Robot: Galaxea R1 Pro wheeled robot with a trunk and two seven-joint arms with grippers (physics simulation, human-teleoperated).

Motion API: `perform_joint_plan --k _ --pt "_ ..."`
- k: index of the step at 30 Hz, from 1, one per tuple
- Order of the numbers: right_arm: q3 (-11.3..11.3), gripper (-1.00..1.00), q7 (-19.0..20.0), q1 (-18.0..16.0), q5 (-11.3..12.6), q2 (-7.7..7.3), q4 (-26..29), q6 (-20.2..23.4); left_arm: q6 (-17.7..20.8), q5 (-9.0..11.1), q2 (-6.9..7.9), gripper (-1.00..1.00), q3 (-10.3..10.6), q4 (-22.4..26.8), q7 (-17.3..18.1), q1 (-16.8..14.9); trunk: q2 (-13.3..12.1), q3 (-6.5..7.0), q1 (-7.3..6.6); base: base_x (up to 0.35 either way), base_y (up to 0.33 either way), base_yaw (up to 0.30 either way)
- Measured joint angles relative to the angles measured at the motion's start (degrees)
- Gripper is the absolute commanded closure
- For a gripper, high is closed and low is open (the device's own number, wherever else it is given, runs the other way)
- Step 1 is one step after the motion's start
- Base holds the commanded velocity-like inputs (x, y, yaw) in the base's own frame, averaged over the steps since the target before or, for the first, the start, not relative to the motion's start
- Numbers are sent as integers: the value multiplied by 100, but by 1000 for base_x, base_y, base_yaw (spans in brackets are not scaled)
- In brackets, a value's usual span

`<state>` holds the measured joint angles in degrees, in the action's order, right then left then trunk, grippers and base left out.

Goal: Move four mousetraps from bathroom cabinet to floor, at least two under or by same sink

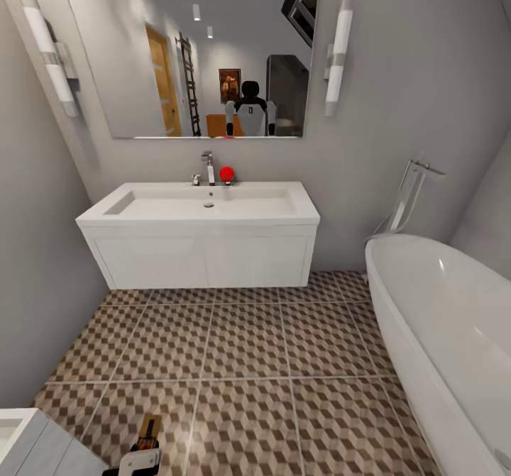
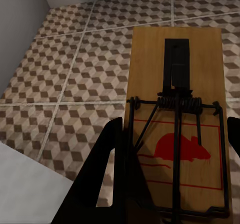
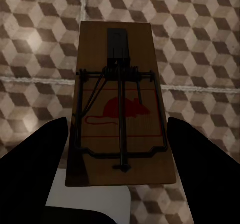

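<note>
Carrying step. The left gripper (image 2: pixel 172 184) held one mousetrap (image 2: pixel 175 108), jaws closed on its board; the right gripper (image 3: pixel 117 174) carried a second mousetrap (image 3: pixel 120 103) between wider-set jaws, grip uncertain. Both hung over the bathroom floor (image 1: pixel 241 348), facing the sink (image 1: pixel 202 206). Next, probably: advance and lower them beside it.

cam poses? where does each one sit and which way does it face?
Head: high on the robot, facing the sink and mirror; left gripper at the lower edge.
Left wrist: above the bathroom floor, looking down its fingers at a held mousetrap.
Right wrist: likewise, second mousetrap.
Shared: cube tiles.
</note>
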<state>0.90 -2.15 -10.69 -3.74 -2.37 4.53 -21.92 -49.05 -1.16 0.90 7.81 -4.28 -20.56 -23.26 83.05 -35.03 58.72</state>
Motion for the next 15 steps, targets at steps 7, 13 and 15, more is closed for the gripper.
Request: perform_joint_plan --k 7,13,15 --pt "0 100 0 1 0 0 0 0 0 4 1 100 0 0 0 -1 0 0 -2 261 -3 0" --pt "0 100 0 3 0 0 0 -1 2 3 0 100 0 1 0 0 0 0 -2 307 -110 0" --pt "0 100 0 2 0 0 0 -1 3 4 0 100 0 1 0 -2 0 0 -2 309 -149 0"
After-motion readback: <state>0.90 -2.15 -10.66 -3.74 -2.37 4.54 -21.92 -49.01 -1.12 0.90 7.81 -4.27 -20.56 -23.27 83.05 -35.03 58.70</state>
